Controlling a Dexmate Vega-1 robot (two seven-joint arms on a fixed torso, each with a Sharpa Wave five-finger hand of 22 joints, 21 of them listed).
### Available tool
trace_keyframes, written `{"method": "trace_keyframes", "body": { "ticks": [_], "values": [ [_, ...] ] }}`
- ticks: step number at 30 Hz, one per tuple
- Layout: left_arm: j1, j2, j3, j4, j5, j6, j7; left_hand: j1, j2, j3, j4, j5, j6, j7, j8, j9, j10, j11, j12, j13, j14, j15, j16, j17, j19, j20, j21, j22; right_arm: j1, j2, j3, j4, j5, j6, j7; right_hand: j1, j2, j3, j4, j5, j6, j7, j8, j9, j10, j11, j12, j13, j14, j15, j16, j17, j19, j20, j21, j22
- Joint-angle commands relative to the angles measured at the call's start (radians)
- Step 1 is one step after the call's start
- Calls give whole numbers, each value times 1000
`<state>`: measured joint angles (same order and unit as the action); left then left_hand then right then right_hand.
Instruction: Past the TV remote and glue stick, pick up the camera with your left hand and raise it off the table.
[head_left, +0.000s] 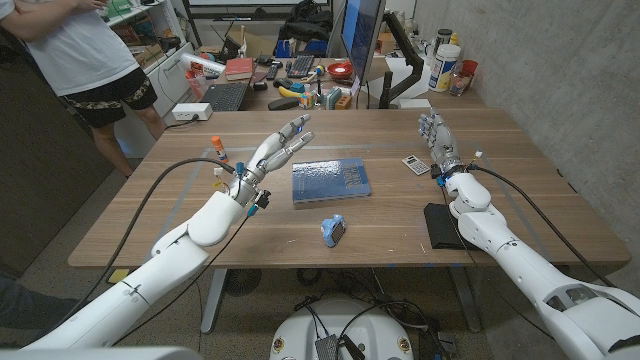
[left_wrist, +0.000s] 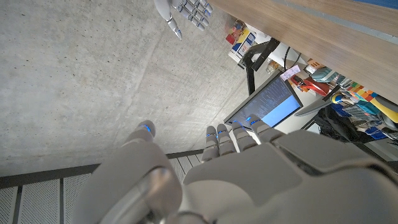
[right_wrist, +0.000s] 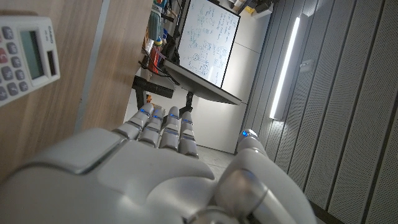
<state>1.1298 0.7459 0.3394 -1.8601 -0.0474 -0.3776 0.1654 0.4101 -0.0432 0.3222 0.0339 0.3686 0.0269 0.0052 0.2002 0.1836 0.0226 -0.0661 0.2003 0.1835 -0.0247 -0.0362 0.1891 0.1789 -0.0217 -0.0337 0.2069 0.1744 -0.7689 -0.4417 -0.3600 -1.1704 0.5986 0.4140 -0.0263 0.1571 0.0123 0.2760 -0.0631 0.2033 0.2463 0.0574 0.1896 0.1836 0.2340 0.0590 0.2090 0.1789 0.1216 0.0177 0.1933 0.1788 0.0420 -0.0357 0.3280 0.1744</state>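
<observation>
The camera (head_left: 333, 230) is small, blue and black, and sits on the table near the front edge, just in front of a blue book (head_left: 330, 182). A glue stick (head_left: 218, 148) with an orange cap stands at the far left. My left hand (head_left: 280, 148) hovers left of the book, fingers spread and holding nothing, well behind and left of the camera. Its palm also shows in the left wrist view (left_wrist: 242, 149). My right hand (head_left: 440, 140) stands at the table's right side with straight fingers, holding nothing (right_wrist: 161, 134).
A calculator (head_left: 415, 164) lies just left of my right hand (right_wrist: 25, 53). A flat black object (head_left: 442, 224) lies beside my right forearm. A person (head_left: 85, 55) stands at the back left. Cluttered desks and a monitor (head_left: 362, 35) are behind the table.
</observation>
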Motion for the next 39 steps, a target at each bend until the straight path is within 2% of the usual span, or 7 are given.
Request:
{"method": "trace_keyframes", "body": {
  "ticks": [1,39],
  "values": [
    [20,27,-13,-50,47,28,6,14,2,0,-6,4,12,-3,6,4,5,-7,6,5,6,-2,1,4,1,-52,-2,5,3,1,3,1,-1,8,-1,-4,4,-5,-1,-1,-3,-4,1,4,8,5,3,6,9,-2,-3,4,14,-24,-4,3],
    [74,149,-58,-179,95,142,-72,22,3,-6,-9,-2,21,0,6,4,11,-3,6,6,13,1,3,6,2,-48,-3,6,6,-7,-3,1,-18,3,-9,-10,8,-8,0,-4,-5,-4,2,4,6,4,3,6,9,-1,-4,5,19,-23,-21,3]
  ]
}}
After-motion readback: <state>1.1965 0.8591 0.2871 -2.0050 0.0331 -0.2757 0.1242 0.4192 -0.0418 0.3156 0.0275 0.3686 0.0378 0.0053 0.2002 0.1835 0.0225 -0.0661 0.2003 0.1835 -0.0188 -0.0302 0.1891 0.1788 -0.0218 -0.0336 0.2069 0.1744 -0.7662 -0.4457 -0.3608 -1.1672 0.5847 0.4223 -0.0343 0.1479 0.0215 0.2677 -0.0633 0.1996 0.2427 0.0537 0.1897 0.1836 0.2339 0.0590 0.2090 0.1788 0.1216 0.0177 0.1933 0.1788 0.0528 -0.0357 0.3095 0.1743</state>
